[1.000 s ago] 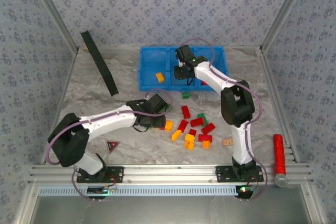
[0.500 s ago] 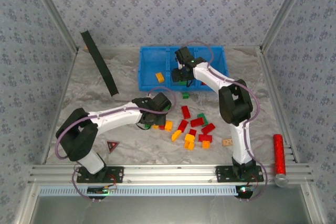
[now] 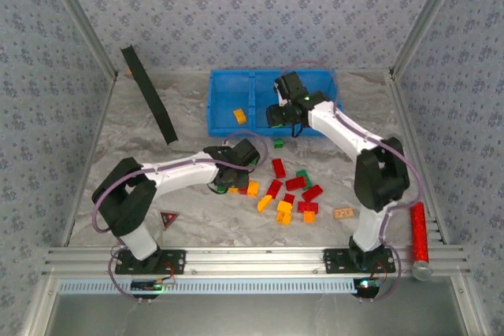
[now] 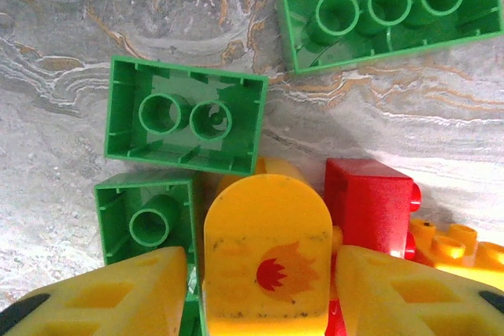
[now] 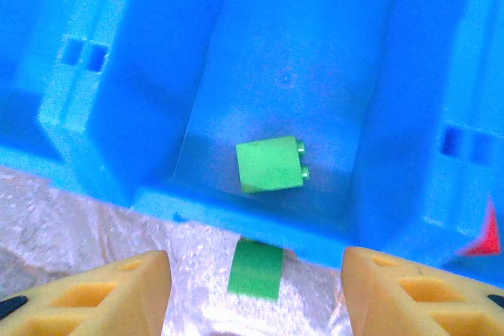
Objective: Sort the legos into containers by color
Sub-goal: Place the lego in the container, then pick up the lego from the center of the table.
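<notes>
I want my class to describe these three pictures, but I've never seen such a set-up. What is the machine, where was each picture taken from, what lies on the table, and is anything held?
These are two white robot arms bolted to the table, each ending in a two-finger gripper. The wide picture looks down from above and behind; the other two come from wrist cameras, so the yellow wedges at the bottom are each gripper's own fingers. On the table lie loose red, green and orange bricks and a blue tray with three compartments. The left gripper straddles a rounded orange brick; whether it is clamped is unclear. The right gripper is open and empty; its camera sees a green brick in the middle compartment.
</notes>
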Action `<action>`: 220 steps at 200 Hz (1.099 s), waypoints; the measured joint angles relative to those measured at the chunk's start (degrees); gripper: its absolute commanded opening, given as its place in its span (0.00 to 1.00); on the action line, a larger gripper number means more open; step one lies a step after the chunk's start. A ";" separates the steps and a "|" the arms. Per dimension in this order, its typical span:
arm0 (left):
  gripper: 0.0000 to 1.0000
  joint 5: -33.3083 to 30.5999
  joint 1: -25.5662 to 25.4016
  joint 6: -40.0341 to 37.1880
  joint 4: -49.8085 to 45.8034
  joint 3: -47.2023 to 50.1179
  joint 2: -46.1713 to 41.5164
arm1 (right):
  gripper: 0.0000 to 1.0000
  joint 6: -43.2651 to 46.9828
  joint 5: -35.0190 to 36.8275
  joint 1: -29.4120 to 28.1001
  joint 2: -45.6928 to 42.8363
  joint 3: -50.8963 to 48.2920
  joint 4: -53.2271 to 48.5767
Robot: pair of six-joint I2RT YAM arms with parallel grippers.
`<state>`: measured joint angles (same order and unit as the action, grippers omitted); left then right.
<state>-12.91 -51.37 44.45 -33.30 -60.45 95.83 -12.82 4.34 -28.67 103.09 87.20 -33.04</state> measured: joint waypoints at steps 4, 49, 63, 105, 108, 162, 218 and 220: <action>0.52 -0.02 0.00 0.02 -0.02 -0.04 0.07 | 0.61 0.00 0.11 0.00 -0.94 -0.55 0.02; 0.48 0.07 0.00 0.46 0.15 -0.15 0.50 | 0.62 -0.04 1.03 0.00 -8.44 -6.21 -0.35; 0.48 0.04 0.00 0.98 0.48 0.09 0.50 | 0.62 -0.07 1.29 0.00 -9.86 -7.50 -0.87; 0.48 0.15 -0.02 2.89 3.74 2.73 -0.22 | 0.62 -0.22 2.14 0.00 -12.33 -10.05 -1.75; 0.49 0.22 -0.02 3.06 3.82 2.93 -0.39 | 0.62 -0.22 2.19 0.00 -12.41 -10.19 -1.75; 0.49 -0.04 -0.02 4.31 4.63 5.79 -1.99 | 0.62 -0.72 2.38 -0.37 -17.64 -14.78 -2.29; 0.31 -0.02 -0.02 4.31 3.56 4.74 -1.51 | 0.63 -2.93 2.95 -0.52 -26.64 -22.86 -3.78; 0.30 -0.02 -0.02 4.31 3.54 4.74 -1.51 | 0.63 -3.13 2.97 -0.52 -27.08 -23.32 -3.89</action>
<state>-12.93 -51.40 48.75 -29.76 -55.70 94.32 -15.94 7.31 -29.19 76.01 63.88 -36.93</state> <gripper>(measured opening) 0.412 0.626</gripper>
